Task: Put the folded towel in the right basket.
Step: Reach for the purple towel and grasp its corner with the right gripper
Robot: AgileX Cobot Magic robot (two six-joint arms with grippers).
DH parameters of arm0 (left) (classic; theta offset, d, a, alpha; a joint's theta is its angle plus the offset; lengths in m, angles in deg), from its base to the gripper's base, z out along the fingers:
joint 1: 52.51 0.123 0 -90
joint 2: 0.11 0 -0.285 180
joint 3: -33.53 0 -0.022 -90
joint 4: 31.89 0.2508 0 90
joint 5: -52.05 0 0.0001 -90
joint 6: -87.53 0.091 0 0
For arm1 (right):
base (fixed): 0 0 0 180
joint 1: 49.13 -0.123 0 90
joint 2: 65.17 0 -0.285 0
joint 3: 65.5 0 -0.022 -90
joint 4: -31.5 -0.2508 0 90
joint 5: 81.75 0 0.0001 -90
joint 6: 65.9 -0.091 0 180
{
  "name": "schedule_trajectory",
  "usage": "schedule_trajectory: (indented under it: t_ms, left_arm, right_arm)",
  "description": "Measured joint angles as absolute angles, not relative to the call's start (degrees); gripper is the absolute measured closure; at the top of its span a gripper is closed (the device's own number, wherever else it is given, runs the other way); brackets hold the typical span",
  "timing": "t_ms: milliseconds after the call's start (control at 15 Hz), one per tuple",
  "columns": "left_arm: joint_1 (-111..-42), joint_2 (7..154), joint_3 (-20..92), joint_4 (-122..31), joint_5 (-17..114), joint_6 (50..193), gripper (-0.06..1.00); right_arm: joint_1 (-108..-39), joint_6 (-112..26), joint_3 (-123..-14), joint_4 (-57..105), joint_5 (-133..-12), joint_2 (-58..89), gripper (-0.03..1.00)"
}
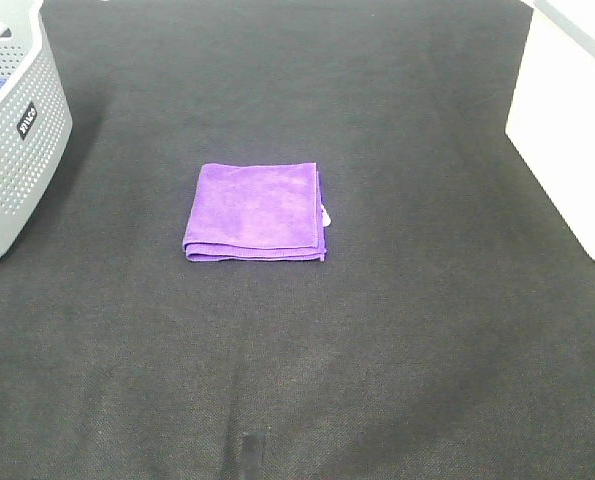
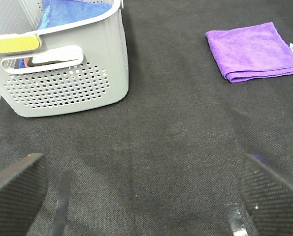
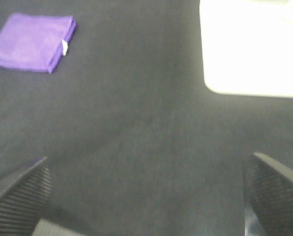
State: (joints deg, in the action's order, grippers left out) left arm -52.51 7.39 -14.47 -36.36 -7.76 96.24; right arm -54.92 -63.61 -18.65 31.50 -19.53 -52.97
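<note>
A folded purple towel (image 1: 256,211) lies flat on the dark mat, a little left of centre, with a small white tag at its right edge. It also shows in the left wrist view (image 2: 254,51) and in the right wrist view (image 3: 32,42). The right basket (image 1: 567,130) is white and stands at the right edge; it shows overexposed in the right wrist view (image 3: 252,46). My left gripper (image 2: 144,189) is open and empty, well short of the towel. My right gripper (image 3: 146,189) is open and empty, also apart from the towel. Neither arm shows in the exterior high view.
A grey perforated basket (image 1: 12,130) stands at the far left, with a blue cloth (image 2: 72,11) inside it. The dark mat (image 1: 377,350) covers the whole table.
</note>
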Motion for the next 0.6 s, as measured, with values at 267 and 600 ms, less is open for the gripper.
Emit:
schedule_trajectory:
  t_ms: [267,600]
  left_arm:
    - [-52.51,7.39,-14.47,-36.36,-7.76,96.24,-0.05]
    - [-52.51,7.39,-14.47,-36.36,-7.76,96.24,-0.05]
  right_arm:
    - [-54.92,-63.67,-30.51,28.29,-17.64,-30.85,0.0]
    - [-54.92,-63.61,-47.64,22.33,-17.41,-0.71,0.0]
